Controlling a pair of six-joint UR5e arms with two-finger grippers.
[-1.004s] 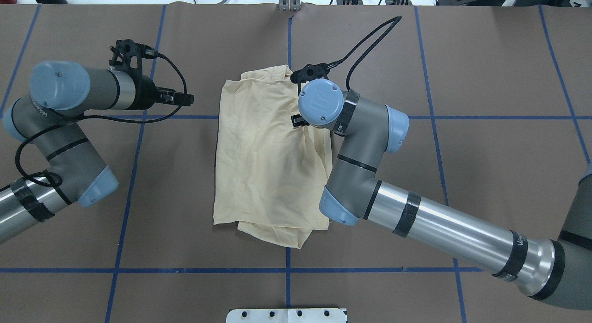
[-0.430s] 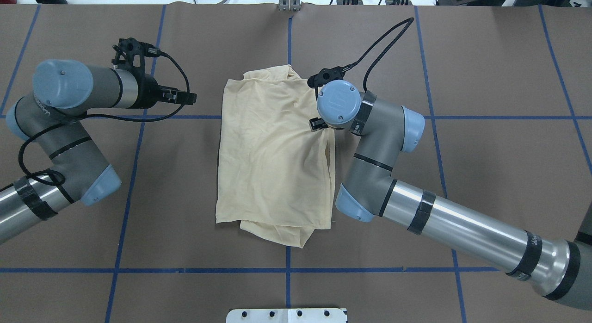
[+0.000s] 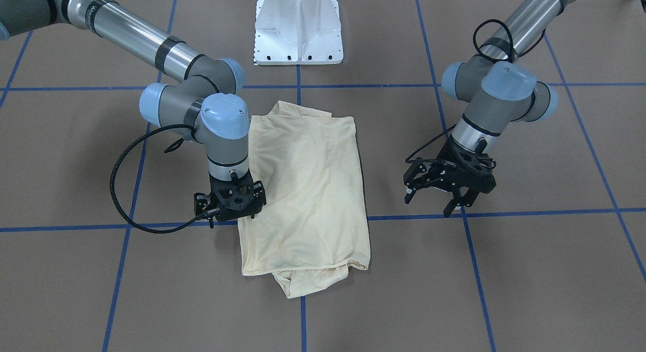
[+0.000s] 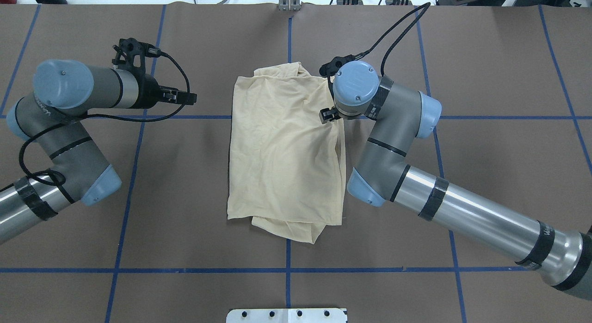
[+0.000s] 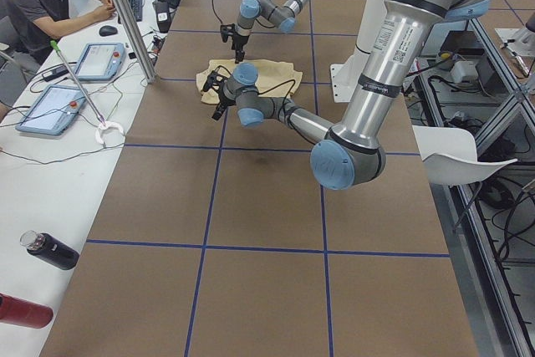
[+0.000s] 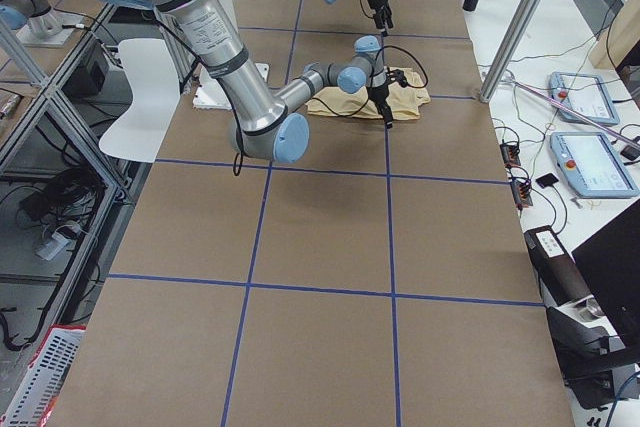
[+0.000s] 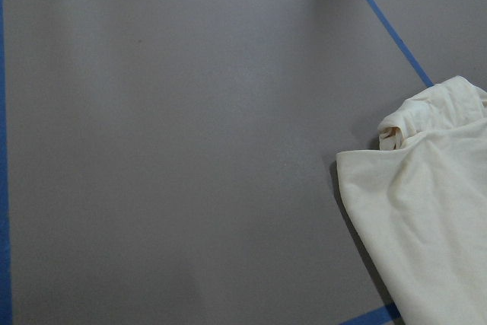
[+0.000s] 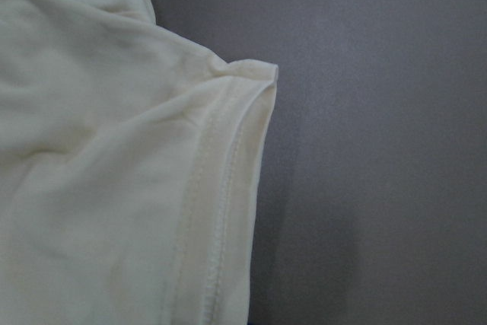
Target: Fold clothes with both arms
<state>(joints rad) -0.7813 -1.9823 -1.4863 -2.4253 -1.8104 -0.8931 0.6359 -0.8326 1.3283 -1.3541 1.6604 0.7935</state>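
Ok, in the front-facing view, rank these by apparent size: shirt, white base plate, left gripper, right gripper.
1. shirt
2. white base plate, though cropped at the top edge
3. left gripper and right gripper: too alike to rank; the left just looks wider with its jaws spread.

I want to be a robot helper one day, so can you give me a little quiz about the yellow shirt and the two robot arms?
1. True or false: the left arm's black claw end effector is touching the pale cream-yellow cloth shirt.
2. Pick one: the thin tape lines on the brown paper-covered table are A) red, B) blue, C) white.
3. Short answer: which arm's end effector is at the shirt's edge?

Key
1. False. It hangs open over bare table, apart from the shirt.
2. B.
3. The right arm's black claw end effector.
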